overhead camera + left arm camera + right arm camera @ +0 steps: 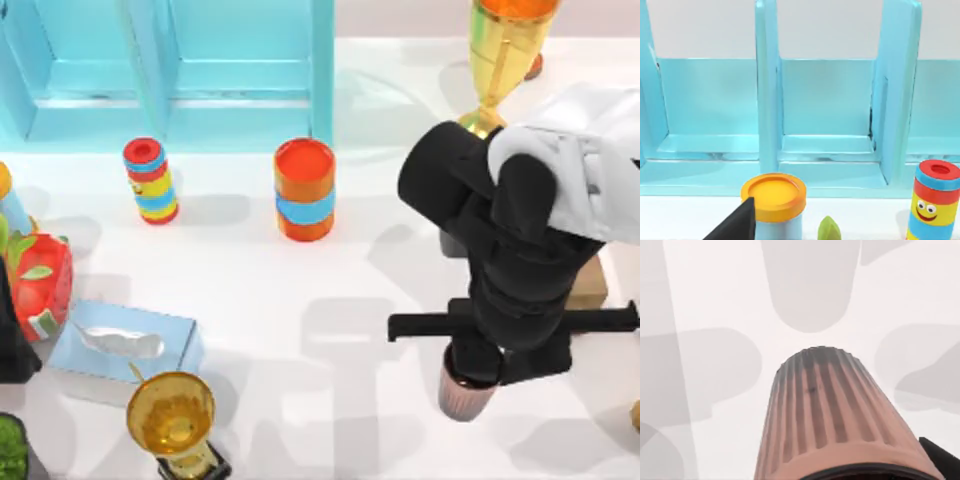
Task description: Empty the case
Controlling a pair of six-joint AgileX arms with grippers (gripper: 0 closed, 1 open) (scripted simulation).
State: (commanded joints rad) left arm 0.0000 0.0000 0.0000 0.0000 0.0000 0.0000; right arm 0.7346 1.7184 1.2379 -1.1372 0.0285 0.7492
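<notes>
**A:** Where does the right arm stand?

**B:** It reaches in from the table's right side, over the front right part of the table (330, 260). The right gripper (470, 365) sits directly above a ribbed pink cup (462, 395), which it holds above the white surface. The wrist view looks straight down the cup's (825, 415) fluted wall, the cup's rim close under the camera, with a dark fingertip (940, 455) beside that rim.

**A:** And the case?

**B:** The blue case (180, 70) stands along the back edge at the left, its open compartments facing forward. From the left wrist view its bays (825, 105) look bare between the upright dividers.

**A:** What crowds the floor of the table?

**B:** A striped can (151, 180) and an orange can with a blue band (304, 189) stand just before the case. A tissue box (125, 345) lies near the left front, with a gold trophy (172, 418) at the front edge beside it. A second gold trophy (500, 55) stands at the back right. Between the cans and the cup the surface is open.

**A:** The left arm?

**B:** The left gripper (737, 222) shows as a dark tip beside a yellow-lidded tub (774, 197); the state of its fingers cannot be told.
</notes>
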